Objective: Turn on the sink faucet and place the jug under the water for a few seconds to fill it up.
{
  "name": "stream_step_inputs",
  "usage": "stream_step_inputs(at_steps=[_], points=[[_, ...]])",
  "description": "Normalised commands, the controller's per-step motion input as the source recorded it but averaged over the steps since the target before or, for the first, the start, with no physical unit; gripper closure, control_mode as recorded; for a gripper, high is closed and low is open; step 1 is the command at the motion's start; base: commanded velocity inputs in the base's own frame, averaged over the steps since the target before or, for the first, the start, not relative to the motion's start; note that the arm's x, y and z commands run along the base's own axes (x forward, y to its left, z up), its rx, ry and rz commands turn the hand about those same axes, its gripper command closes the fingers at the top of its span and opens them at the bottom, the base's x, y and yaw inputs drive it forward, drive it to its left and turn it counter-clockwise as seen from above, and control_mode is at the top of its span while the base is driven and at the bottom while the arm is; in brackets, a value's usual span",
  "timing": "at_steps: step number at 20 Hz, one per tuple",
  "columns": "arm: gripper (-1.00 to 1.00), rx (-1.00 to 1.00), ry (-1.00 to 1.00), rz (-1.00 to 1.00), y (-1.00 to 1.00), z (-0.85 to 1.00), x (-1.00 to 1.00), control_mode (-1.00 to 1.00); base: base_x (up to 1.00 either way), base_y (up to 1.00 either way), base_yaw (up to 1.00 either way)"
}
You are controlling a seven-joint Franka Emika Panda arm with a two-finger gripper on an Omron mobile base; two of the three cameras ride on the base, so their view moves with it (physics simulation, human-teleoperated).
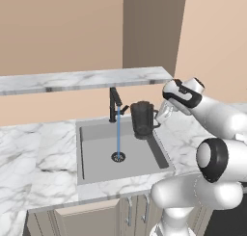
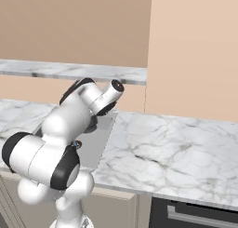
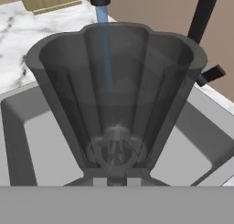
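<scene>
Near field, left base view: the arm reaches over the marble counter [image 1: 29,148] toward the sink's right rear corner. The gripper [image 1: 161,113] meets the jug [image 1: 143,118] at its handle side; whether its fingers are spread or pinching cannot be told. The jug is upright above the sink [image 1: 140,158], right of the water [image 1: 118,134] and apart from it. The stream falls from the faucet [image 1: 114,104] to the drain [image 1: 118,156]. Hand view: the jug [image 3: 114,95] looms close, water [image 3: 101,15] and faucet [image 3: 203,17] beyond it.

marble counter [image 1: 29,153], raised marble shelf [image 1: 72,80], cabinet doors [image 1: 96,220]
</scene>
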Motion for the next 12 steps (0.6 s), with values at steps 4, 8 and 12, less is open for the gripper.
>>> stream_step_inputs(at_steps=[4, 8, 12], points=[[1.0, 0.0, 0.03, 0.0, 0.36, -0.03, 0.09, -1.0, 0.0, 0.0, 0.0], [1.0, 0.0, 0.03, 0.0, 0.33, -0.04, 0.07, -1.0, 0.0, 0.0, 0.0], [1.0, 0.0, 0.03, 0.0, 0.3, 0.0, 0.15, -1.0, 0.0, 0.0, 0.0]])
